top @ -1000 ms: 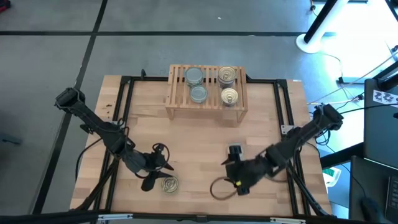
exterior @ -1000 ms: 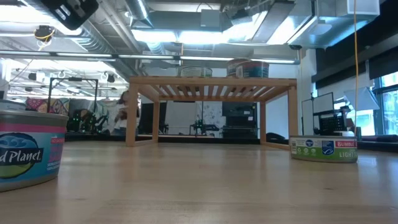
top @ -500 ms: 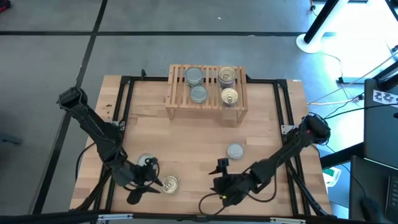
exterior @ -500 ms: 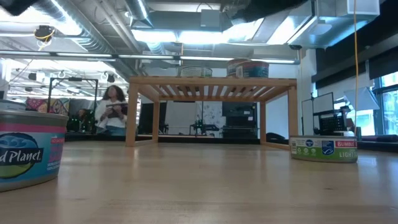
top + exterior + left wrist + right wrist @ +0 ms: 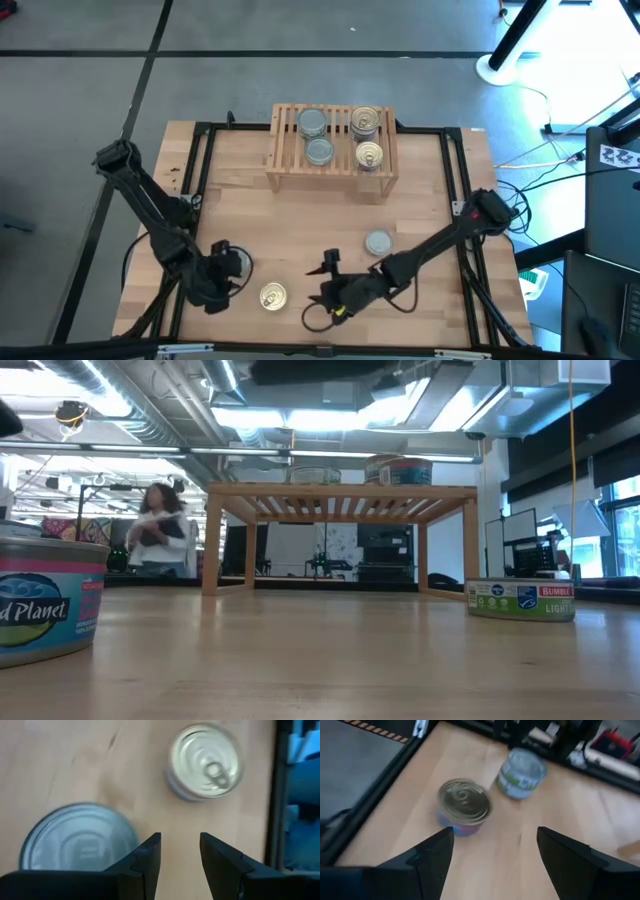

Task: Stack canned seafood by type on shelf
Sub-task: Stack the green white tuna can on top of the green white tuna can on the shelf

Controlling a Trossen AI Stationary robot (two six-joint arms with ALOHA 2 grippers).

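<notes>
A low light-wood slatted shelf (image 5: 331,151) is standing at the far side of the pale wooden desk (image 5: 420,200). Four small round metal tins are sitting on its top: two dull silver-grey-topped tins (image 5: 316,136) on the left half and two shiny gold-topped tins with pull tabs (image 5: 366,137) on the right.

Three more tins are lying on the desk near the front: a gold-topped tin with a pull tab (image 5: 272,296), a silver-grey-topped tin (image 5: 378,242) right of centre, and another silver-grey-topped tin (image 5: 77,837) under the left arm.

The left claw (image 5: 180,851) is hanging partly open and empty beside that tin. The right claw (image 5: 491,851) is hovering spread wide and empty near the front centre.
</notes>
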